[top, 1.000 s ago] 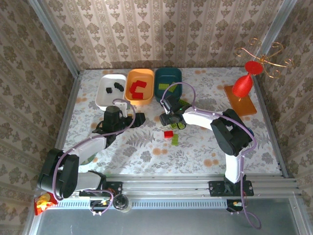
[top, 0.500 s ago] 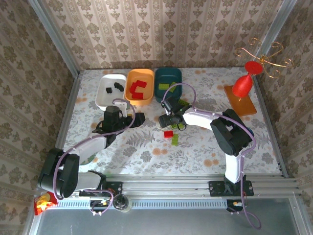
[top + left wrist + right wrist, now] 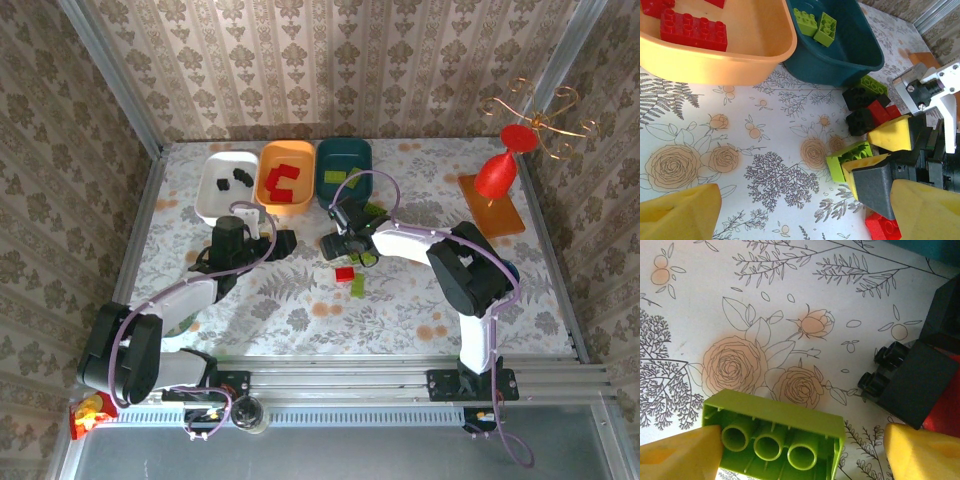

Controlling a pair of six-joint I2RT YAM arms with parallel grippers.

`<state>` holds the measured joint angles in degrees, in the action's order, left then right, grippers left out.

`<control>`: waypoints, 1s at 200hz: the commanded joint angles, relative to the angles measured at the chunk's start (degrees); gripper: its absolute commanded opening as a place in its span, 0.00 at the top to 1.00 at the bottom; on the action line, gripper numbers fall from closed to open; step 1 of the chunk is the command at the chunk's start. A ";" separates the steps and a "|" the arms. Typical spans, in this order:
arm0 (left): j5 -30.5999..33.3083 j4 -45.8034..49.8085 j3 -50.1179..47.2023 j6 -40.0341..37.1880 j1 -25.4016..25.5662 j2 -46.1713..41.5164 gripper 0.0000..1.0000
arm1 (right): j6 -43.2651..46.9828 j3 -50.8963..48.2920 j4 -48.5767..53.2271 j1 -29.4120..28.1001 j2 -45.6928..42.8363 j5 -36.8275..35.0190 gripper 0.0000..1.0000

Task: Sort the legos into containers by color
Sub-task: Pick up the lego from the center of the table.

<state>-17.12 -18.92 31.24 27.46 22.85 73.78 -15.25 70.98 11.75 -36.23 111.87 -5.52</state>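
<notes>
Three containers (image 3: 218, 203) (and two arms (image 3: 185, 295)).

Right gripper (image 3: 339, 245) is creeping left and a touch nearer the arm bases. It's drifting away from the dark teal tray (image 3: 352, 158) and closing in on the red brick (image 3: 344, 273) lying loose on the table (image 3: 400, 300). The right arm's elbow (image 3: 468, 264) is swinging left along with it, just a little.
</notes>
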 commanded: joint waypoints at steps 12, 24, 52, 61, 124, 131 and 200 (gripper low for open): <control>-0.99 -1.03 -0.04 1.11 -0.35 -0.04 0.11 | -1.99 -1.75 -1.37 -0.33 -2.17 1.54 0.16; -1.03 -1.15 -0.04 1.10 -0.35 -0.04 0.11 | -2.44 -2.29 -1.75 -0.33 -2.79 1.49 0.16; -1.07 -1.20 -0.04 1.19 -0.35 -0.04 0.11 | -3.03 -3.17 -1.90 -0.55 -4.49 1.21 0.15; -1.07 -1.20 -0.04 1.20 -0.36 -0.04 0.11 | -3.10 -3.36 -1.82 -0.75 -4.85 0.84 0.15; -1.16 -1.25 -0.08 1.28 -0.35 -0.04 0.11 | -3.35 -2.40 -1.45 -2.41 -3.66 -1.05 0.13; -1.17 -1.23 -0.10 1.27 -0.35 -0.04 0.11 | -3.22 -1.97 -1.24 -2.67 -3.16 -1.69 0.13; -0.31 -1.06 -0.44 1.19 -0.44 -0.95 0.11 | -2.04 1.83 0.73 -3.83 2.62 -5.19 0.13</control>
<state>-17.21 -18.94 31.24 27.49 22.76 73.78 -17.78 71.05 10.74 -39.68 112.20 -7.86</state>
